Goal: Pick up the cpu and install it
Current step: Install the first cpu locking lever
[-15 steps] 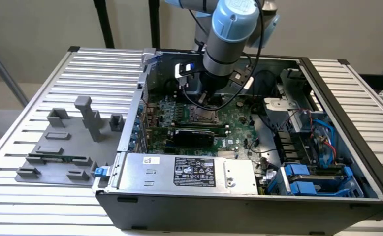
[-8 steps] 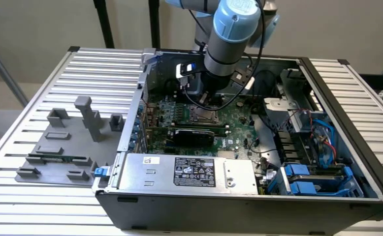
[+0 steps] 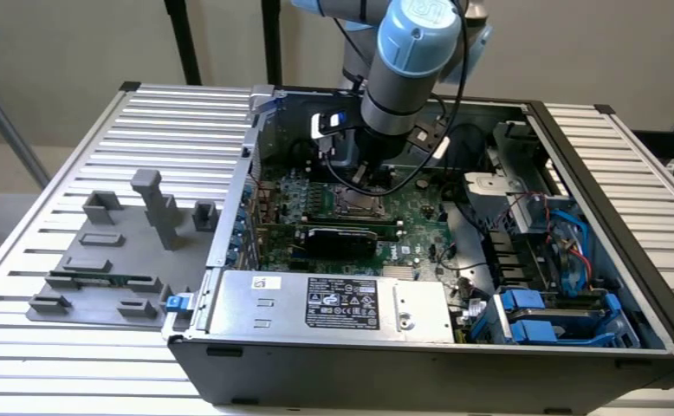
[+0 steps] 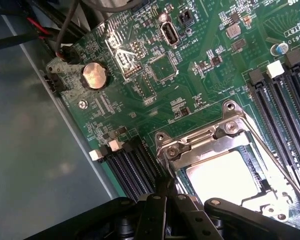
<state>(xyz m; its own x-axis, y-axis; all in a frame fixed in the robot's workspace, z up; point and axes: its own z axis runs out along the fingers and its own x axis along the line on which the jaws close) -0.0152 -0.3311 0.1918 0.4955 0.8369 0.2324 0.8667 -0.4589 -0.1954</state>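
Note:
The cpu (image 4: 227,177), a pale silvery square, lies flat inside the motherboard socket (image 4: 210,145), under the socket's metal frame. My gripper (image 4: 162,192) is shut, its two thin fingers pressed together and pointing down at the socket's edge, right beside the cpu. I cannot tell whether the tips touch the frame. Nothing is held between the fingers. In the exterior view the arm (image 3: 401,78) reaches down into the open computer case, with the wrist just above the socket (image 3: 354,201).
Black memory slots (image 4: 285,100) flank the socket on both sides, and a coin battery (image 4: 95,76) sits further off. The power supply (image 3: 326,303), blue drive bays (image 3: 545,316) and cables crowd the case. A grey fixture plate (image 3: 118,251) lies at the exterior view's left.

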